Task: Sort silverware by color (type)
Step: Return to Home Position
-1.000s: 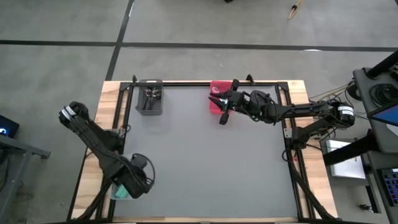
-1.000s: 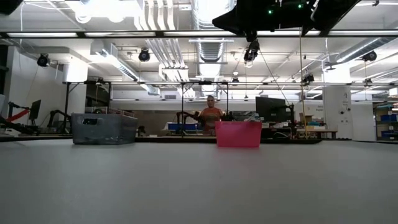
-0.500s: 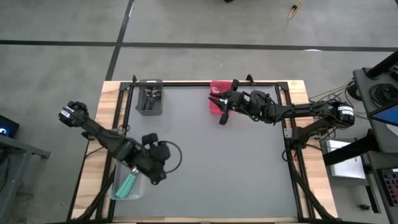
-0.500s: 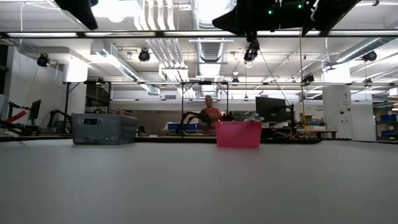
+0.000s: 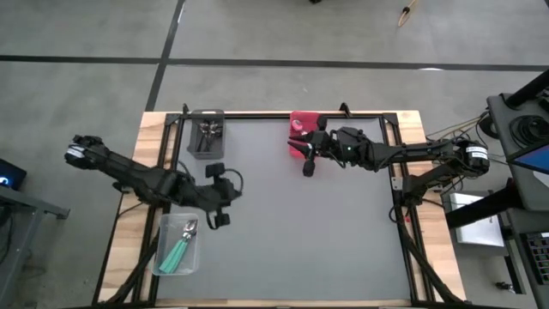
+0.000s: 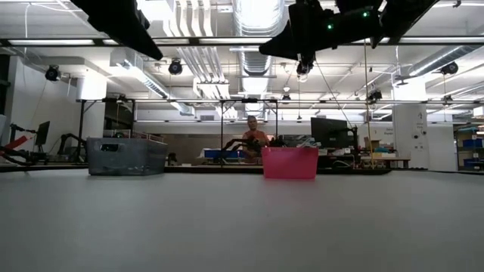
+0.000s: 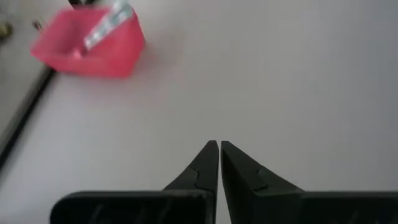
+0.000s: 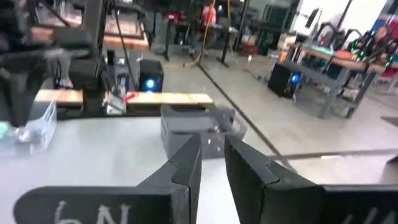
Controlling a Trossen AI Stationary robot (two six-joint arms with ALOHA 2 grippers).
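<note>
Several teal-handled spoons lie in the clear bin at the table's near left. Dark spoons lie in the grey bin at the far edge. A shiny piece sticks out of the red bin, which also shows in the left wrist view. My left gripper hangs over the bare table left of the middle, pointing toward the red bin; its fingers are shut and empty. My right gripper hangs beside the red bin, pointing toward the table's left, with a narrow gap between its fingers and nothing in it.
The grey table top lies bare between the bins. A black frame and wooden border run round it. In the low view, the grey bin and the red bin stand at the far edge, and a person is in the room behind.
My left gripper has swung from over the clear bin at the near left toward the table's right and far edge, and now hangs over bare table. The clear bin with its teal spoons has come into sight.
</note>
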